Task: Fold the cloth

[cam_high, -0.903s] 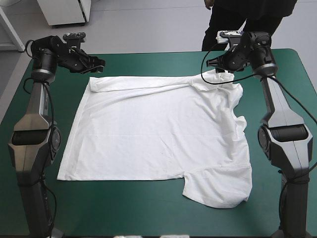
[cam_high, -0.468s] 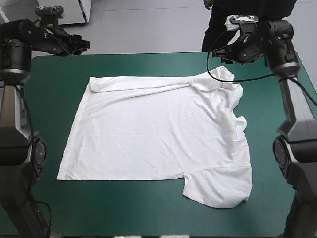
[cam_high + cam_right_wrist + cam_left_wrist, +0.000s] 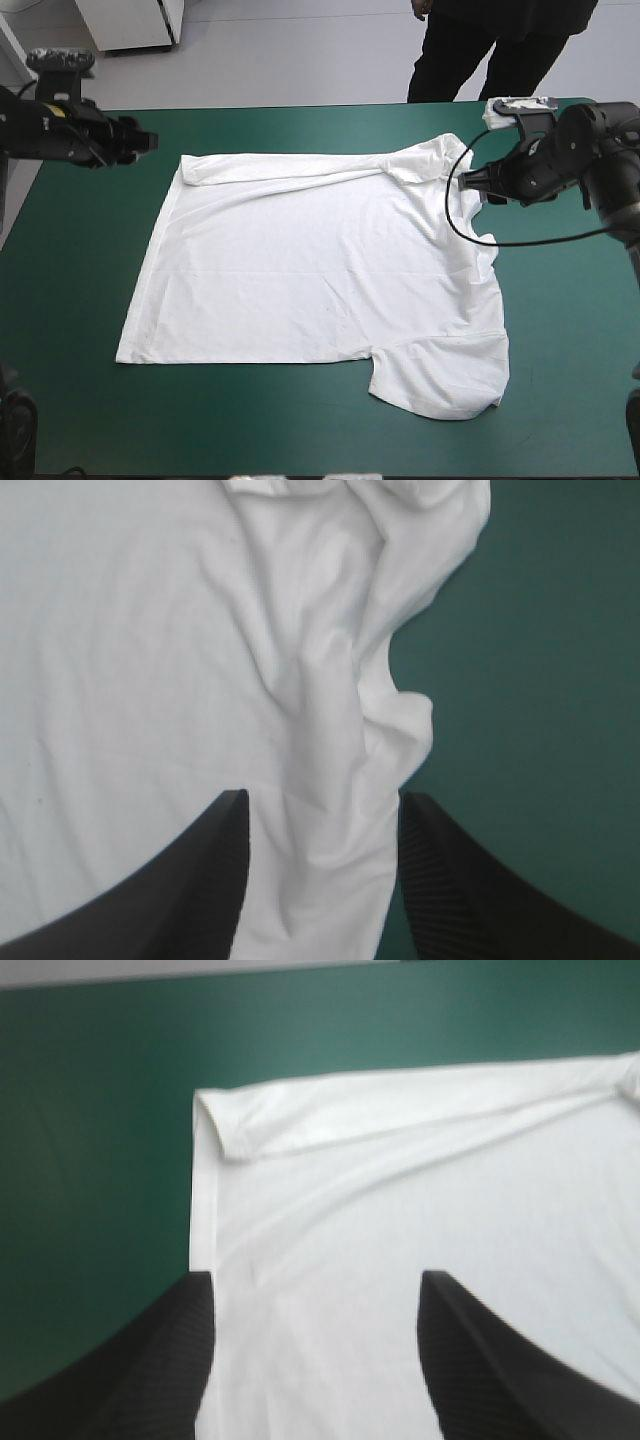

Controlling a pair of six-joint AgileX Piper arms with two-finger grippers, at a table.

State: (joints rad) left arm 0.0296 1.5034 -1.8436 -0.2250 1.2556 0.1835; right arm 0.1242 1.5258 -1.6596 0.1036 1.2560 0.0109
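T-shirt (image 3: pixel 300 290) spread flat, mid-table, on the teal-green cover (image 3: pixel 80 300).
White and short-sleeved, it has its far edge rolled over in a long fold, its right side rumpled, and one sleeve lying toward the near right. The left gripper (image 3: pixel 317 1280) hangs by the far-left corner, black fingers wide apart, nothing between them. The right gripper (image 3: pixel 320 798), fingers likewise parted, is over the rumpled right edge.

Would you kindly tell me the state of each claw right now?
Left claw: open, holding nothing.
Right claw: open, holding nothing.
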